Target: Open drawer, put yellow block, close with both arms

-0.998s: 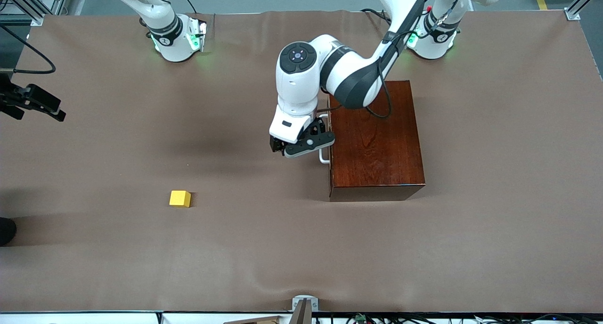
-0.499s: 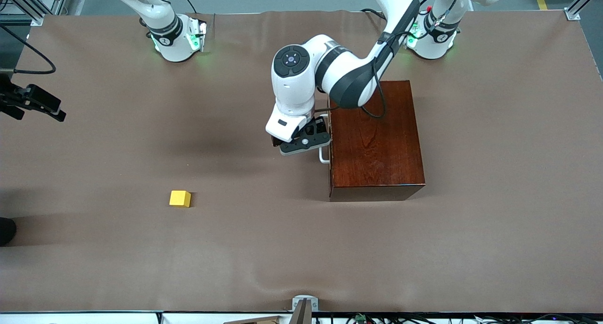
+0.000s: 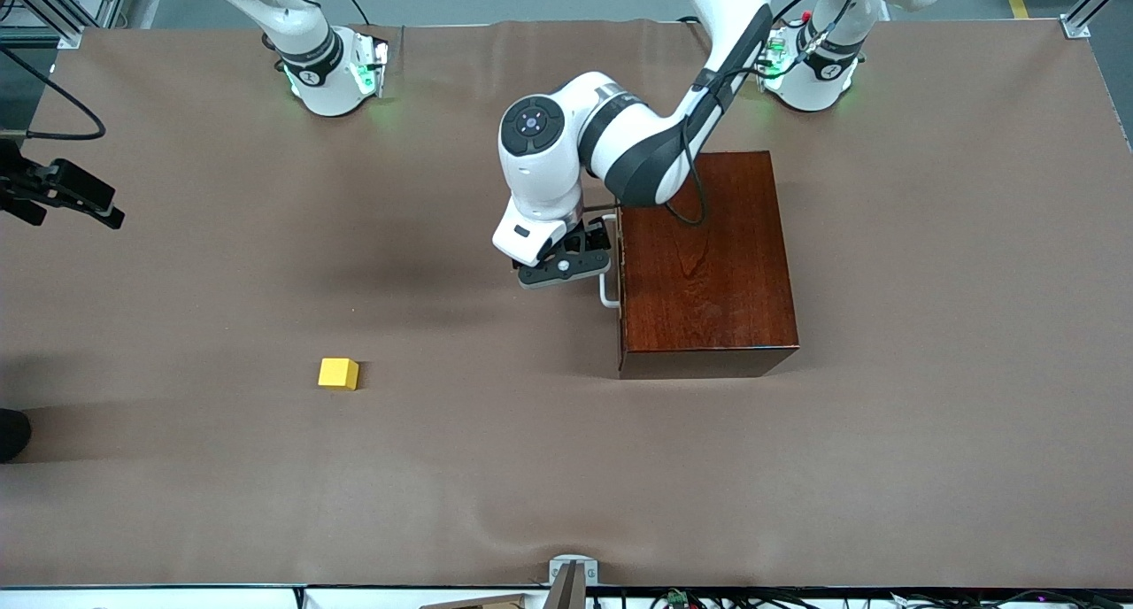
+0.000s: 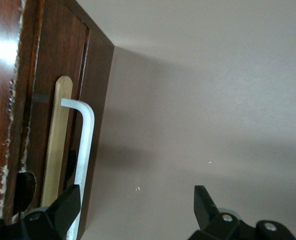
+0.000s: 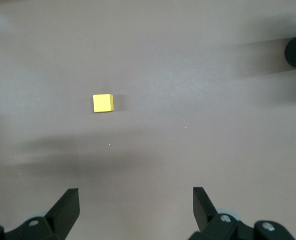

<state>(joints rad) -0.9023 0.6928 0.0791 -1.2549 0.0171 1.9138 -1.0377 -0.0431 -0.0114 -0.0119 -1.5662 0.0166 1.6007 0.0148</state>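
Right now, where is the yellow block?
The yellow block lies alone on the table, toward the right arm's end, apart from the box and slightly nearer the front camera.

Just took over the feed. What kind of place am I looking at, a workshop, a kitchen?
Most likely a robotics lab test bench. Two arms are bolted to a table under a brown cover, aluminium frame posts stand at its corners, and the only props are a wooden box, a yellow block and a black round object.
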